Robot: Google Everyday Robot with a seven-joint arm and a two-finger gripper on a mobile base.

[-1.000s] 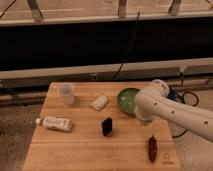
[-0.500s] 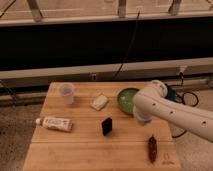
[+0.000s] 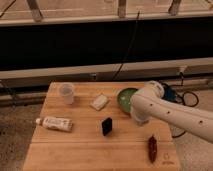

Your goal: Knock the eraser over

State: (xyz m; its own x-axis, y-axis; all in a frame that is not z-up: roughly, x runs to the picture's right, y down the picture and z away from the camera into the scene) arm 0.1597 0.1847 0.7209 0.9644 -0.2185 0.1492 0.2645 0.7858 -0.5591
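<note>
The eraser (image 3: 107,126) is a small black block standing upright near the middle of the wooden table (image 3: 75,150). My white arm (image 3: 170,112) reaches in from the right, with its bend over the near edge of the green bowl (image 3: 125,97). The gripper (image 3: 138,120) shows only as a pale part under the arm's end, right of the eraser and apart from it by about a bowl's width.
A clear cup (image 3: 67,93) stands at the back left. A pale flat block (image 3: 99,102) lies behind the eraser. A white tube (image 3: 55,123) lies at the left. A dark red chilli-shaped thing (image 3: 152,148) lies at the front right. Cables hang off the table's right.
The arm has shifted slightly to the left, toward the eraser. The eraser and the other things have not moved.
</note>
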